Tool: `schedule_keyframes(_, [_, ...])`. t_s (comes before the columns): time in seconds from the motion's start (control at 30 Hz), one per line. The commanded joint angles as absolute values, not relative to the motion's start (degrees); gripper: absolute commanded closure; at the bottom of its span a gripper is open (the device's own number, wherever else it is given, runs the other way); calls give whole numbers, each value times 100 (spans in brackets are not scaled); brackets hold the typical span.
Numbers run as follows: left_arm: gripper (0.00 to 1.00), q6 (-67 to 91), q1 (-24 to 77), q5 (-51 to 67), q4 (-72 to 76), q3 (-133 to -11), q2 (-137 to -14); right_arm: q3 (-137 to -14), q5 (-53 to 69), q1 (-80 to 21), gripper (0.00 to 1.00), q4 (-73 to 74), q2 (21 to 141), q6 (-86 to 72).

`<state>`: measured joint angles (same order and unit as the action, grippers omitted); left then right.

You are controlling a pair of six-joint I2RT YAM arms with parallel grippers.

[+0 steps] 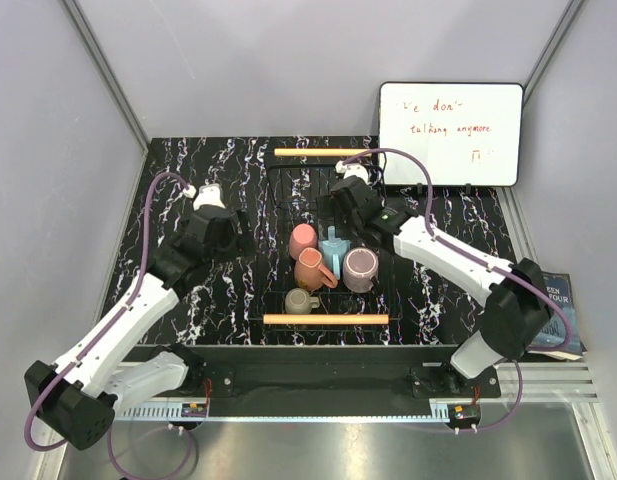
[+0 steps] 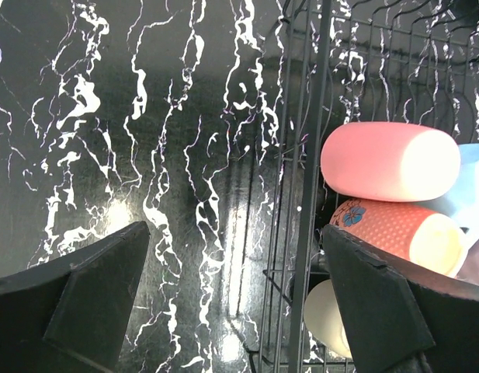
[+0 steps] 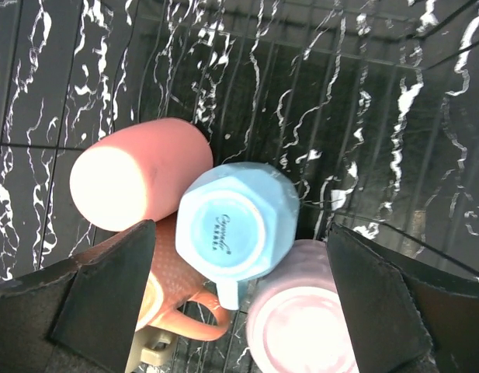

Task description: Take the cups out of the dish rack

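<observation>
The black wire dish rack [image 1: 278, 215], with a wooden bar [image 1: 325, 319] at the near end and another at the far end, holds five cups: pink [image 1: 303, 240], light blue [image 1: 335, 247], terracotta [image 1: 312, 268], mauve [image 1: 361, 268] and olive-grey [image 1: 300, 301]. My left gripper [image 1: 231, 232] is open and empty, just left of the rack's side wall [image 2: 305, 194]; its view shows the pink [image 2: 387, 161] and terracotta [image 2: 394, 229] cups standing in the rack. My right gripper [image 1: 338, 205] is open and empty above the upside-down light blue cup [image 3: 235, 221], with the pink [image 3: 138, 175], terracotta [image 3: 177, 303] and mauve [image 3: 301, 326] cups around it.
A white whiteboard [image 1: 450, 133] with red writing leans at the back right. A book [image 1: 553, 315] lies off the table's right edge. The black marbled tabletop [image 1: 188, 180] is bounded by grey enclosure walls on the left, back and right.
</observation>
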<state>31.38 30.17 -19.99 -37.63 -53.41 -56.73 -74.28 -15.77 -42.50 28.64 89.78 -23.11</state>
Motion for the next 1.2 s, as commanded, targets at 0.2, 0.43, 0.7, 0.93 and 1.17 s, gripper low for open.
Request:
schedule_keyframes(0.2, [1, 3147, 3050, -2039, -3577, -5265, -5660, -7690, -1512, -4395, 0, 2900, 9448, -2461])
schedule_keyframes(0.43, [1, 3173, 3050, -2039, -3595, -5256, -5695, -7805, -1529, -4403, 0, 2900, 9808, -2356])
schedule_keyframes(0.7, [1, 3173, 3050, -2039, -3630, -5273, -5713, -7972, -1582, -4403, 0, 2909, 10230, -2233])
schedule_keyframes(0.93, [1, 3199, 3059, -2048, -3647, -5247, -5704, -7858, -1590, -4403, 37, 2918, 10204, -2303])
schedule_keyframes(1.17, [1, 3243, 3059, -2057, -3647, -5256, -5713, -7682, -1731, -4403, 100, 2944, 9915, -2347])
